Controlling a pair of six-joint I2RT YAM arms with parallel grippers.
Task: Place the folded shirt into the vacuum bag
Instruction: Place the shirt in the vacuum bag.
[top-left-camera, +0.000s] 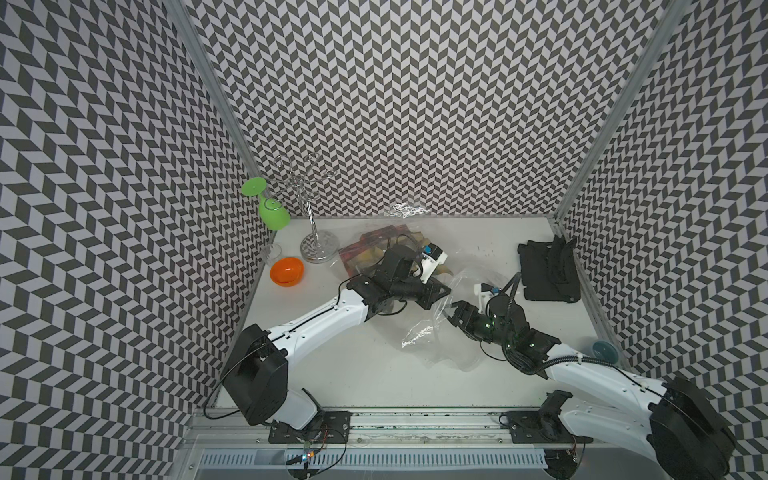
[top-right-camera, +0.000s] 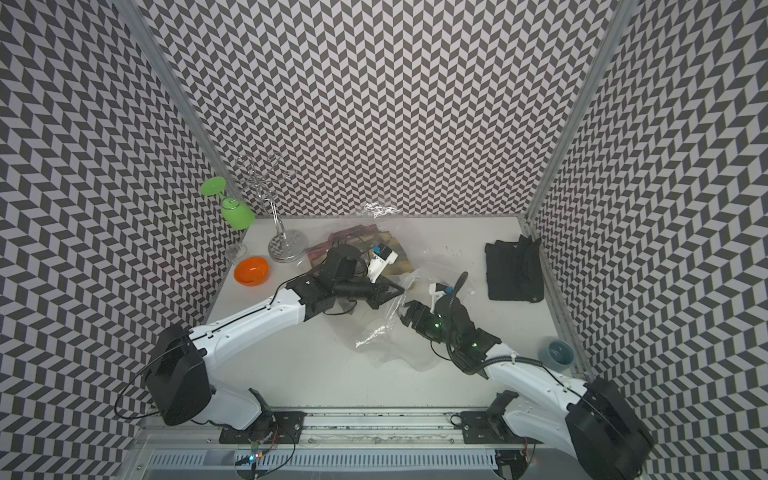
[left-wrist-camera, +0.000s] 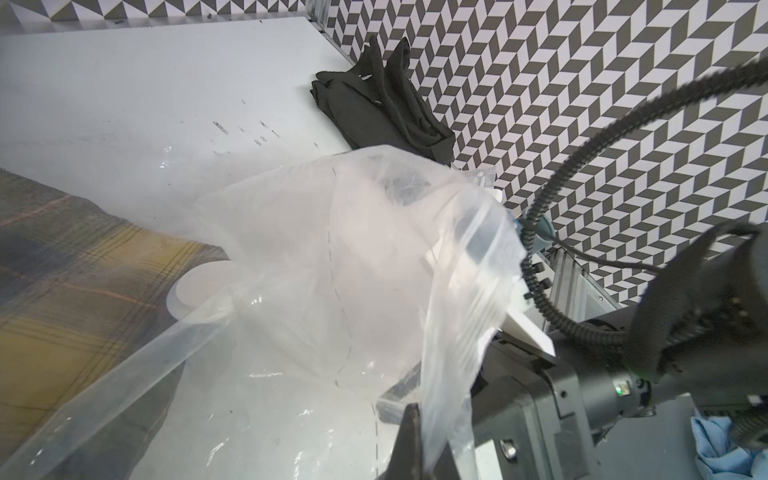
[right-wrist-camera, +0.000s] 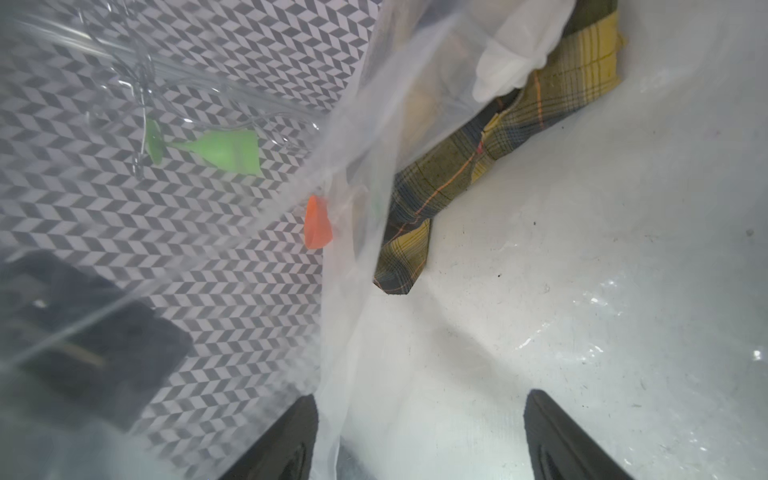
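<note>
Clear plastic of the vacuum bag (top-left-camera: 432, 338) sprawls across the table (top-left-camera: 353, 374). My left gripper (left-wrist-camera: 415, 436) is clamped on its film, apparently to hold the mouth up. Right gripper (right-wrist-camera: 419, 436) stands open astride an edge. Plaid shirt (top-left-camera: 365, 253) lies behind, film-covered; inside or not, undetermined.

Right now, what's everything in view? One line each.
vacuum bag: 1, clear, table centre
plaid shirt: 1, yellow-dark, far centre, bag film over part
cloth: 1, black, far right by wall
bowl: 1, orange, left side
wine glass: 1, green, hanging upside down on rack
glass rack: 1, silver, far left
tumbler: 1, clear, by left wall
cup: 1, blue, near right
plastic scrap: 1, clear, back wall
left tool: 1, black, shut on vacuum bag
right tool: 1, black, open, at bag film
</note>
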